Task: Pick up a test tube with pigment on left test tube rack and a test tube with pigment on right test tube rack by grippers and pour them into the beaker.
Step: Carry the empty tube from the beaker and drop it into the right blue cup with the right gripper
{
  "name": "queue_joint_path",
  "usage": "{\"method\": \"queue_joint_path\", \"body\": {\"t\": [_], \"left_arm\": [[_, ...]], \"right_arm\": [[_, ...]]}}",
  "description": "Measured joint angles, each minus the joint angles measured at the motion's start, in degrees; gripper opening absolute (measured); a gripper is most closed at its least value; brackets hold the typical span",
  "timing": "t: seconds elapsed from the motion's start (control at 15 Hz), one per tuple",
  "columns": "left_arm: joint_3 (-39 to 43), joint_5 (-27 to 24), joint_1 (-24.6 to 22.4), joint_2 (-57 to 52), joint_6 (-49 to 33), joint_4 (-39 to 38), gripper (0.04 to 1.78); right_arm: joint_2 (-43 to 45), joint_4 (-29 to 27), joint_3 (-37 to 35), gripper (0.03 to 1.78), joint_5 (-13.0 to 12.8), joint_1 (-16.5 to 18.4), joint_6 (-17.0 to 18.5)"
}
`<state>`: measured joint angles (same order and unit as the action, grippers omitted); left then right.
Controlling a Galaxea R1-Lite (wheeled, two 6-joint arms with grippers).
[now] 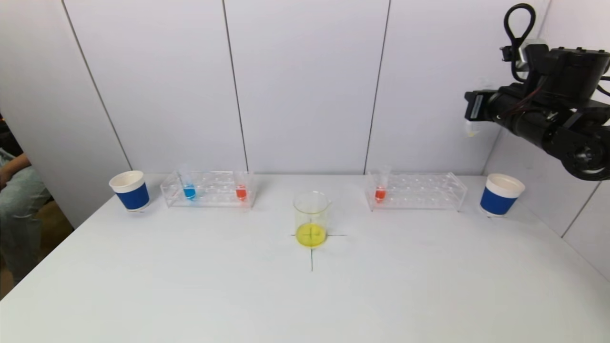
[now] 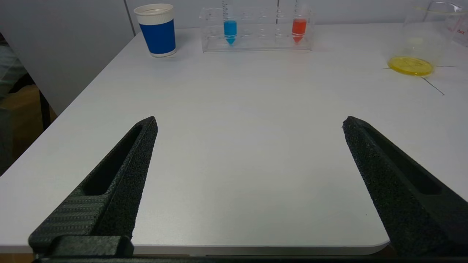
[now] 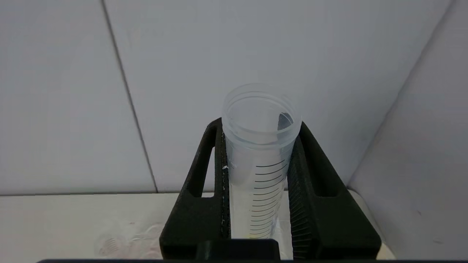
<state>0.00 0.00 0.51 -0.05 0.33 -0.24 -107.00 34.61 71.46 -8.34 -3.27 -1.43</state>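
Note:
My right gripper is raised high at the right, above the right rack. It is shut on a clear graduated test tube that looks nearly empty, seen between the fingers in the right wrist view. The right rack holds one orange tube. The left rack holds a blue tube and an orange tube. The beaker stands at the table's centre with yellow liquid at its bottom. My left gripper is open and empty over the table's near edge, out of the head view.
A blue-and-white paper cup stands left of the left rack, another right of the right rack. White wall panels rise close behind the racks. A person sits at the far left, beyond the table's edge.

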Motion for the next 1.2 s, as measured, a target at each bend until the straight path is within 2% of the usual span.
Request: {"method": "queue_joint_path", "body": {"t": [0.33, 0.67, 0.8, 1.0, 1.2], "left_arm": [[0.00, -0.02, 0.00, 0.00, 0.00, -0.02, 1.77], [0.00, 0.00, 0.01, 0.00, 0.00, 0.00, 1.77], [0.00, 0.00, 0.01, 0.00, 0.00, 0.00, 1.77], [0.00, 0.00, 0.00, 0.00, 0.02, 0.00, 1.77], [0.00, -0.02, 0.00, 0.00, 0.02, 0.00, 1.77]], "right_arm": [[0.28, 0.72, -2.33, 0.51, 4.79, 8.63, 1.38], [-2.05, 1.19, -3.02, 0.51, 6.78, 14.87, 1.61], [-3.51, 2.27, -3.13, 0.51, 7.61, 16.32, 1.61], [-7.06, 7.03, -3.19, 0.51, 7.88, 17.74, 1.56], [-10.42, 7.92, -3.13, 0.51, 7.83, 18.03, 1.54]]}}
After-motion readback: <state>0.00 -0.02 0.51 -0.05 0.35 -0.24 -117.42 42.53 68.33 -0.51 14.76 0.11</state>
